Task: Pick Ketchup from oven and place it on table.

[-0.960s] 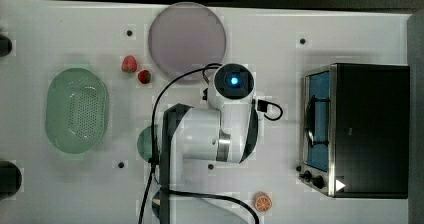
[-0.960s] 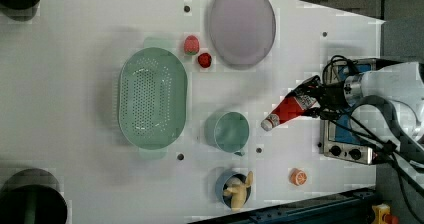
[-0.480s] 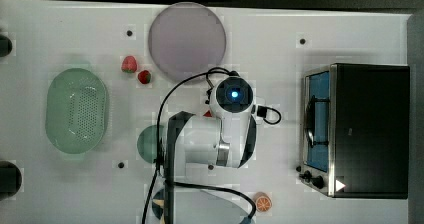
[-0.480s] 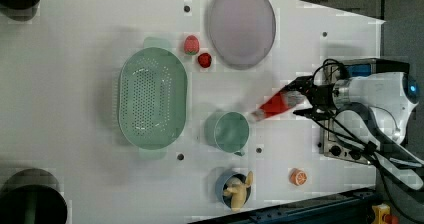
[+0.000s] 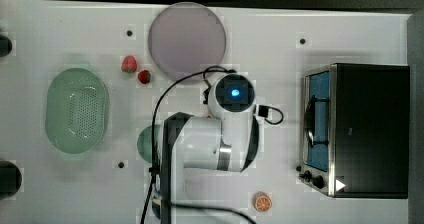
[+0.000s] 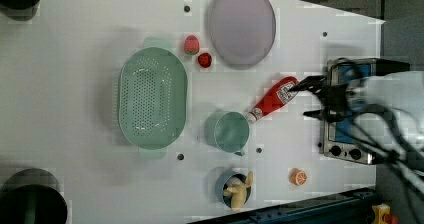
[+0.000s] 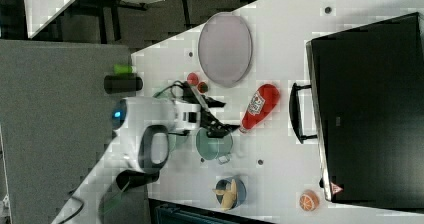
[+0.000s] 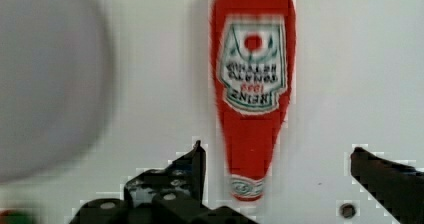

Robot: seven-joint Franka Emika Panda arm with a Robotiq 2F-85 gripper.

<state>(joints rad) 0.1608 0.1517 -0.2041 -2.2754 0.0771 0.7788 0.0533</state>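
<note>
One Ketchup lies flat on the table between the cup and oven, and the gripper stands spread wide beside it, holding nothing, so the placing looks done.

Dark floor beyond grey panel

ketchup lies on table, fingers apart.
</note>
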